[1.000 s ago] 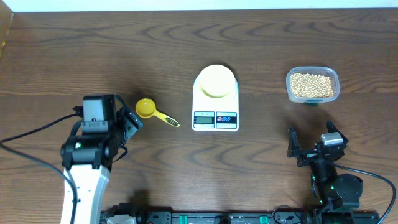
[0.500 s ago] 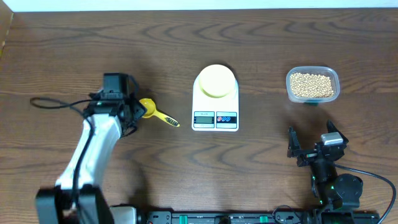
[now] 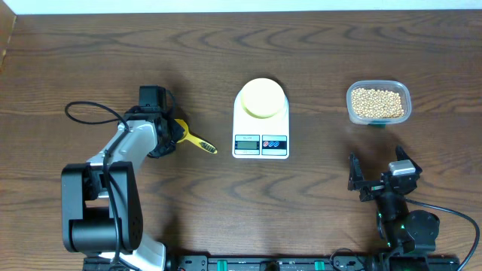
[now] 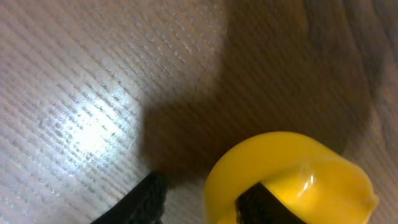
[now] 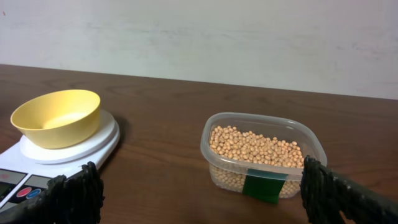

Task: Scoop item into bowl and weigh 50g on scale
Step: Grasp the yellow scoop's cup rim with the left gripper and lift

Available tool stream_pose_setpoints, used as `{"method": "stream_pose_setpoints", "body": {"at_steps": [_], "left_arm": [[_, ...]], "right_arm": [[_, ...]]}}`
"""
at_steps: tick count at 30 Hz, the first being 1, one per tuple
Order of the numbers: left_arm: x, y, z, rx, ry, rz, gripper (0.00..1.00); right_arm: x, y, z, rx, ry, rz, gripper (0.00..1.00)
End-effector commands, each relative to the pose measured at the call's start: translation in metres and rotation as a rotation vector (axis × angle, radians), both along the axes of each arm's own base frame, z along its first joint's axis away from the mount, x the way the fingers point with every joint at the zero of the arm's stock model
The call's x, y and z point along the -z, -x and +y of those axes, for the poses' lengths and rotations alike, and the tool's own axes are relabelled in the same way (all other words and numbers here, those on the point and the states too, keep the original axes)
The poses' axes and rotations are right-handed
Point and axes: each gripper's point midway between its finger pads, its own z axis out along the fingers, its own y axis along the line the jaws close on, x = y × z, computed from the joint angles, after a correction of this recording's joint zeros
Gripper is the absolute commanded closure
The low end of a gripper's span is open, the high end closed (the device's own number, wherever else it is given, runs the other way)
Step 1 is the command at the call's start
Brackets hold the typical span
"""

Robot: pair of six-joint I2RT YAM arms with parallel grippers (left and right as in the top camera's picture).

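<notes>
The yellow scoop (image 3: 197,141) lies left of the scale (image 3: 248,126), its handle pointing right. My left gripper (image 3: 172,134) is down over the scoop's cup (image 4: 292,162). One finger is inside the cup and the other finger (image 4: 149,199) stands outside its wall, with a strip of table showing between them. The pale-yellow bowl (image 3: 261,98) sits empty on the white scale (image 5: 93,146). The beans (image 3: 376,102) fill a clear tub (image 5: 217,168) at the right. My right gripper (image 3: 376,164) rests wide open near the front edge, holding nothing.
The bowl (image 5: 57,116) and the beans (image 5: 255,148) both show ahead of the right gripper (image 5: 199,199). A green label is on the tub's near wall. A black cable loops left of the left arm. A pale wall bounds the table's far edge.
My left arm has swung forward and right to the scoop, and its jaws have narrowed around the cup's wall. The right arm has not moved.
</notes>
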Motion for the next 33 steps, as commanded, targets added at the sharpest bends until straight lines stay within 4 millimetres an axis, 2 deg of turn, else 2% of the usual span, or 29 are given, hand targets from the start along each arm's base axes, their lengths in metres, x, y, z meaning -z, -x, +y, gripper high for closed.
{"method": "stream_pose_setpoints", "body": {"at_steps": [1,9,12,17,23,26,29,33], "left_arm": [[0.001,-0.005,0.001,-0.011,0.004,-0.002,0.93],[0.002,-0.004,0.001,0.001,0.001,0.003,0.93],[0.002,0.002,0.001,0.014,-0.002,0.027,0.93],[-0.015,0.011,0.001,0.014,-0.002,0.027,0.93],[-0.07,0.019,0.001,-0.004,0.001,-0.077,0.93],[-0.108,0.031,0.0,-0.038,0.012,-0.162,0.93],[-0.133,0.043,0.0,-0.074,0.028,-0.217,0.93],[-0.15,0.063,-0.001,-0.101,0.04,-0.237,0.93]], "right_arm": [[0.001,0.0,0.0,0.001,-0.01,0.003,0.01],[0.001,0.0,0.0,0.001,-0.01,0.003,0.01],[0.001,0.0,0.0,0.001,-0.01,0.003,0.01],[0.001,0.0,0.0,0.001,-0.01,0.003,0.01],[0.001,0.0,0.0,0.001,-0.01,0.003,0.01],[0.001,0.0,0.0,0.001,-0.01,0.003,0.01],[0.001,0.0,0.0,0.001,-0.01,0.003,0.01],[0.001,0.0,0.0,0.001,-0.01,0.003,0.01]]}}
